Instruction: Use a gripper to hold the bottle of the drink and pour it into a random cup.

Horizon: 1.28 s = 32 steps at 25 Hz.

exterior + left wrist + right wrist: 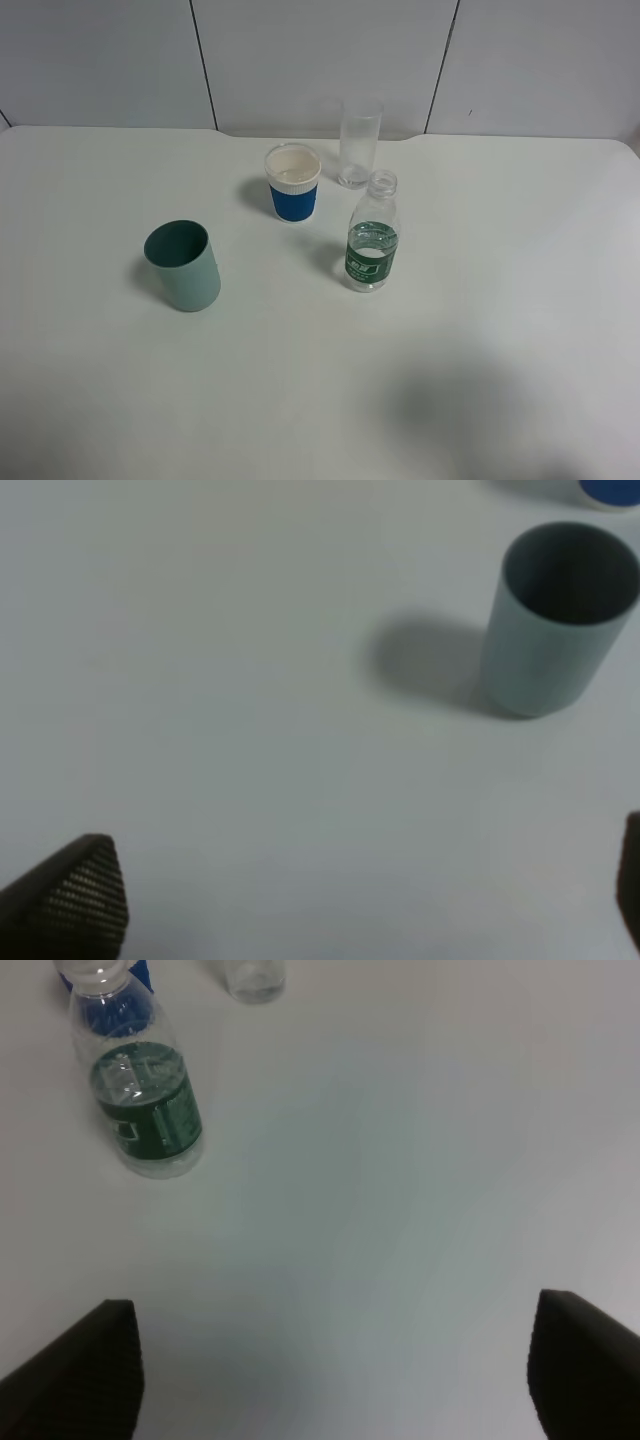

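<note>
The right gripper is open and empty above the bench. The bottle of the drink stands upright, well ahead of it and off toward one finger. Beyond the bottle stand a blue cup and a clear glass.

The bottle of the drink carries a dark green label with pale markings (a small boxed logo among them), but they are too small and blurred to read. No other lettering shows.
</note>
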Each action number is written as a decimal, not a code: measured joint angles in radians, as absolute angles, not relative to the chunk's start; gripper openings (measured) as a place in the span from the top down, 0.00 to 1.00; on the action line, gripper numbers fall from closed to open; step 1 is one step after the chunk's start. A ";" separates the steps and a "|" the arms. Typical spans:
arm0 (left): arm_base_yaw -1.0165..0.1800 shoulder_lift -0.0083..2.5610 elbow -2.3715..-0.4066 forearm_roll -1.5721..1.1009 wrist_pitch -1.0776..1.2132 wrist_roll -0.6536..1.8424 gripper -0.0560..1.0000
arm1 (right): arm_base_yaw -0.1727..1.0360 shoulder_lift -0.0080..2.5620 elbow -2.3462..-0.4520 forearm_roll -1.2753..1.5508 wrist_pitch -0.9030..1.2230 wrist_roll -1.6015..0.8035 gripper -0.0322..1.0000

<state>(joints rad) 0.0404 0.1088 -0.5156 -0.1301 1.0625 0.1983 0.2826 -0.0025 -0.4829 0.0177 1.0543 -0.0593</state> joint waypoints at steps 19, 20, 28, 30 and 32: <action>0.040 0.109 -0.516 -0.130 1.063 0.198 0.01 | 0.130 -0.002 -0.483 0.017 1.054 -0.059 0.22; 0.040 0.109 -0.516 -0.130 1.063 0.198 0.01 | 0.130 -0.002 -0.483 0.017 1.054 -0.059 0.22; 0.040 0.109 -0.516 -0.130 1.063 0.198 0.01 | 0.130 -0.002 -0.483 0.017 1.054 -0.059 0.22; 0.040 0.109 -0.516 -0.130 1.063 0.198 0.01 | 0.130 -0.002 -0.483 0.017 1.054 -0.059 0.22; 0.040 0.109 -0.516 -0.130 1.063 0.198 0.01 | 0.130 -0.002 -0.483 0.017 1.054 -0.059 0.22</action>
<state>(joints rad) 0.0404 0.1088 -0.5156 -0.1301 1.0625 0.1983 0.1305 -0.0025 -0.4829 0.0168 1.0543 -0.0593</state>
